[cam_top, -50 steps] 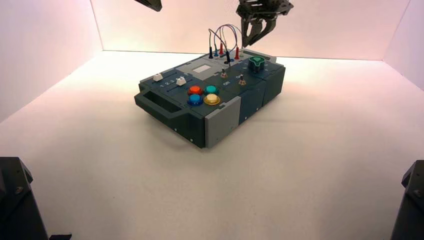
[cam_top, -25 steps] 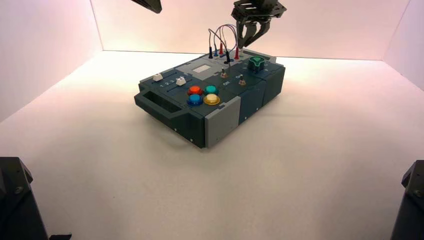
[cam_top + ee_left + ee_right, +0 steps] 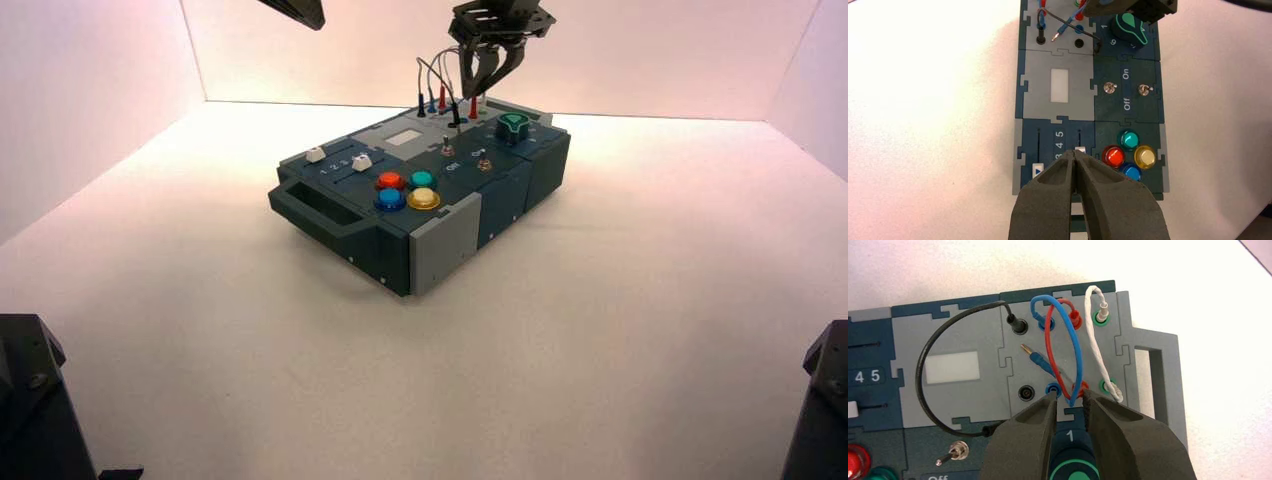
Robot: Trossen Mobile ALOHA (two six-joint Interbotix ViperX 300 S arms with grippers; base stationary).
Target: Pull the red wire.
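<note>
The red wire (image 3: 1048, 342) arches over the box's far end, with one red plug (image 3: 1075, 318) in a far socket and the other (image 3: 1081, 386) in a near socket. In the high view its plugs (image 3: 442, 98) stand among the other wires. My right gripper (image 3: 1069, 397) is open and hovers over the wires. Its fingertips straddle the spot where the red wire and the blue wire (image 3: 1076, 345) cross; neither is held. It shows above the box's far end in the high view (image 3: 487, 72). My left gripper (image 3: 1075, 156) is shut and empty, parked high at the far left (image 3: 300, 10).
The dark box (image 3: 440, 240) stands turned on the white floor. A black wire (image 3: 930, 347), a white wire (image 3: 1094, 337) and a loose blue plug (image 3: 1040, 360) crowd the sockets. The green knob (image 3: 1073, 472) lies under the right fingers. Toggle switches (image 3: 1109, 88) and coloured buttons (image 3: 1113, 156) lie nearer.
My right gripper has moved left and down, from beside the wires to right over them. The left arm and the box have not moved.
</note>
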